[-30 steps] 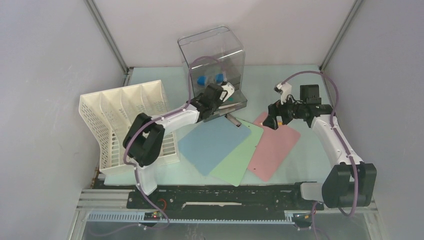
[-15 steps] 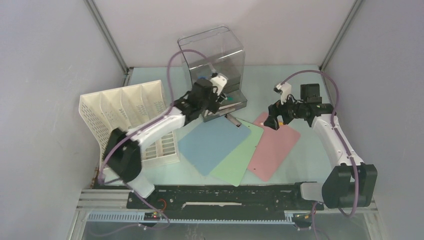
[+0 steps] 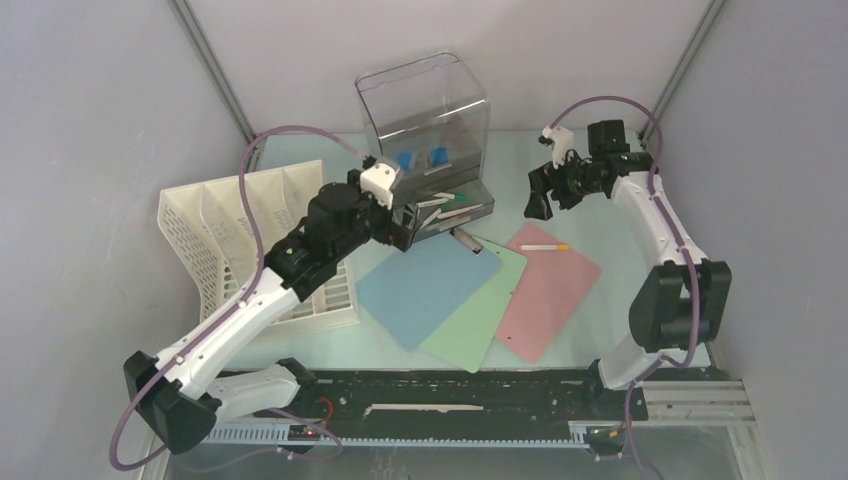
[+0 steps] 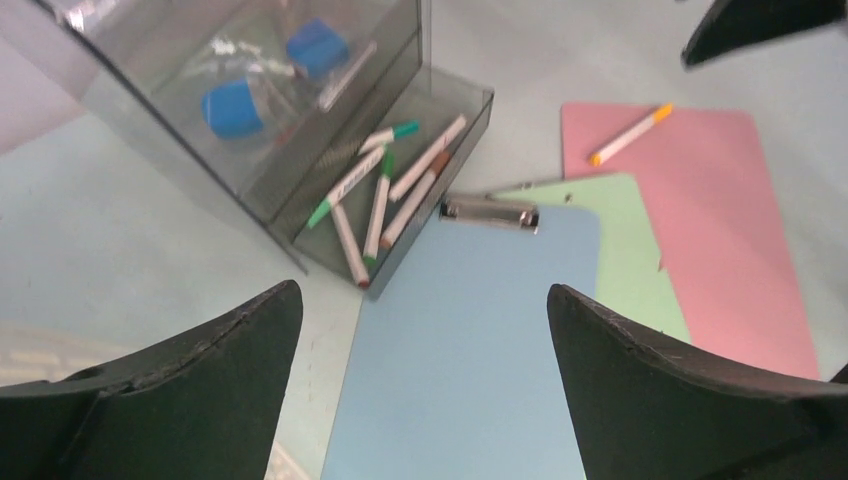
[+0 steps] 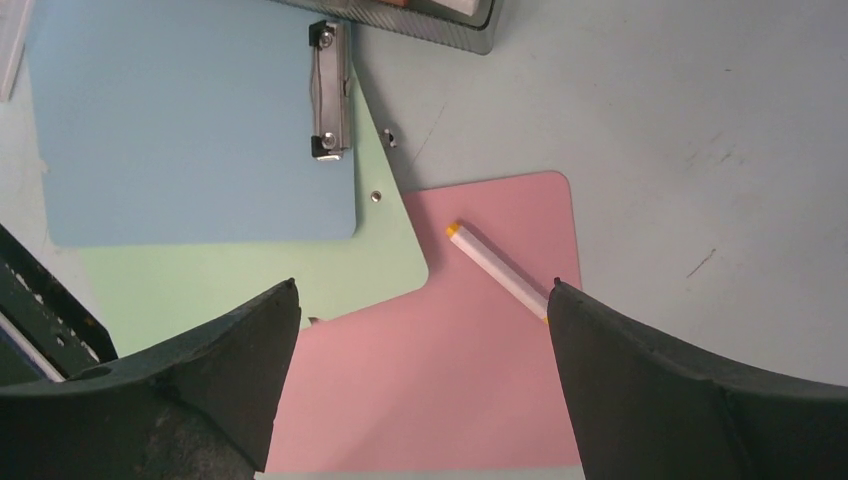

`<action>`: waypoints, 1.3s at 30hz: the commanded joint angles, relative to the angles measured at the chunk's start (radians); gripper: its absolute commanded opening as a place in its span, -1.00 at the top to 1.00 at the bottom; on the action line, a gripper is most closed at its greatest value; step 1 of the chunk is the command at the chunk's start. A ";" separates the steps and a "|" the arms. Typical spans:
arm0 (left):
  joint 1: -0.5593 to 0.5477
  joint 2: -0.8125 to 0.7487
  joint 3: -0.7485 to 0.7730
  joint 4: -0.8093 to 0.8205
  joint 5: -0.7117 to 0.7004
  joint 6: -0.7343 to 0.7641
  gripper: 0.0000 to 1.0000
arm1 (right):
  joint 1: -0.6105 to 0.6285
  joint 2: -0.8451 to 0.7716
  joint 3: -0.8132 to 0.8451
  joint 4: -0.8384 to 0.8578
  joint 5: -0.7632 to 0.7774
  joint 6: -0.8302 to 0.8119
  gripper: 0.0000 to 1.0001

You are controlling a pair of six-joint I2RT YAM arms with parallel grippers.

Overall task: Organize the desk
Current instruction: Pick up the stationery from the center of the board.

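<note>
A pale mint-green tabletop (image 3: 510,160) is seen from above, enclosed by grey walls on three sides, with a black rail (image 3: 450,395) along its near edge.

At the far left, a white slotted file rack (image 3: 215,230) is set on the tabletop. The left arm is stretched from the near left corner over the rack. The left gripper (image 3: 405,230) is held above the tabletop, just beside the rack and near an open drawer, with its jaws spread wide apart and nothing held between them.

Behind the gripper, at the middle rear, a clear plastic drawer box (image 3: 425,110) is placed upright. Two blue items (image 3: 405,160) are seen inside its upper part. Its bottom drawer (image 3: 455,205) is pulled out, and several white markers (image 4: 385,190) with green or dark caps are laid loosely inside.

In front of the drawer, three flat boards are fanned out and overlapped: a blue clipboard (image 3: 425,290) with a metal clip (image 4: 490,212) on top, a green board (image 3: 475,320) under it, and a pink board (image 3: 550,295) at the right, lowest. A white marker with an orange cap (image 3: 545,247) is laid on the pink board near its far edge.

At the right, the right gripper (image 3: 540,195) is raised above the tabletop, beyond the pink board, with its jaws wide apart and empty.
</note>
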 commanded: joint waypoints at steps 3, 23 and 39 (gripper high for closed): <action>0.011 -0.146 -0.149 0.016 -0.025 0.063 -1.00 | 0.025 0.044 0.106 -0.126 -0.051 -0.165 -0.99; 0.012 -0.178 -0.139 -0.035 -0.060 0.146 -1.00 | 0.108 0.227 -0.068 0.005 0.339 -0.319 -0.61; 0.011 -0.183 -0.134 -0.048 -0.042 0.147 -1.00 | 0.115 0.336 -0.068 0.015 0.415 -0.302 0.02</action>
